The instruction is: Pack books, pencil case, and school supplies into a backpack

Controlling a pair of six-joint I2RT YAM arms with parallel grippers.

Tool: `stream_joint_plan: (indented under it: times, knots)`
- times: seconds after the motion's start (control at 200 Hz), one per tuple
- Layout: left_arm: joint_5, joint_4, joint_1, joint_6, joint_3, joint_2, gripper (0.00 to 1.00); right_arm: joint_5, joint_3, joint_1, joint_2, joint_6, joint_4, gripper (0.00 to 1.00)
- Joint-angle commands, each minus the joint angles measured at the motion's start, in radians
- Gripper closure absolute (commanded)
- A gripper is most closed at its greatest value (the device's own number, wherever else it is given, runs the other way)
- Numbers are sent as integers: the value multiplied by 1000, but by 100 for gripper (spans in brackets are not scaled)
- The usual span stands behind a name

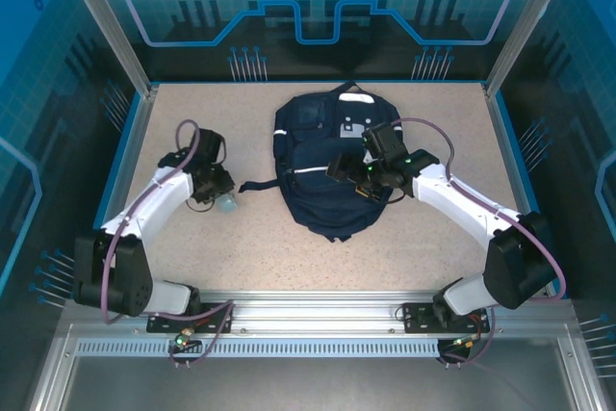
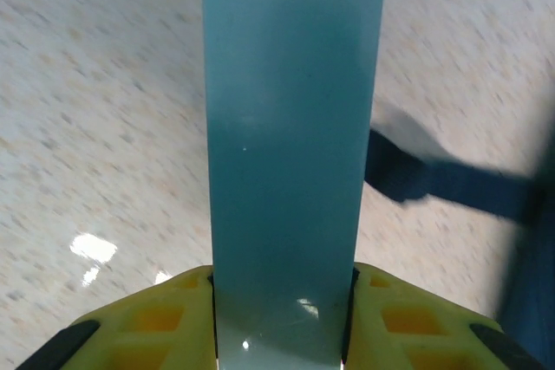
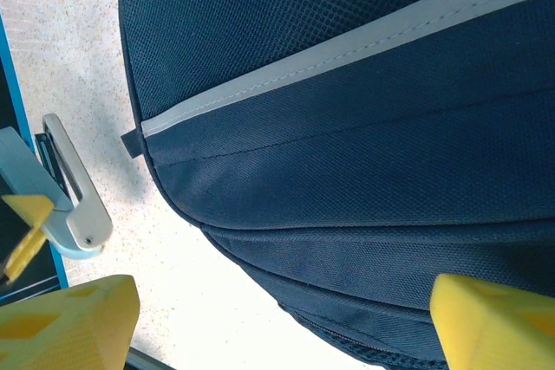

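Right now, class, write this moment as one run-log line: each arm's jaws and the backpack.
left jaws: closed on teal stapler | right jaws: open, over backpack | backpack: lying on table

backpack (image 1: 318,170) on table (image 1: 433,238) centre, stapler to its left

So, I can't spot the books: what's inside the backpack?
Only its outside is visible: the backpack lies flat on the table, navy fabric and a grey stripe facing up. Whatever it holds is covered by that fabric.

Overhead, 2 close wrist views, backpack (image 1: 310,190) shared
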Motion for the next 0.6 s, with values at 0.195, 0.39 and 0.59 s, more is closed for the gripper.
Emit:
stream_joint_plan:
  times: [0.195, 0.39, 0.59]
  knots:
    - [-39, -14, -298, -216, -37, 43, 70, 10, 0, -5, 16, 5, -10, 12]
    - [-43, -2, -402, -261, -13, 148, 64, 23, 5, 3, 16, 1, -18, 12]
    - [-67, -18, -395, -215, 42, 133, 34, 66, 15, 21, 4, -14, -43, 12]
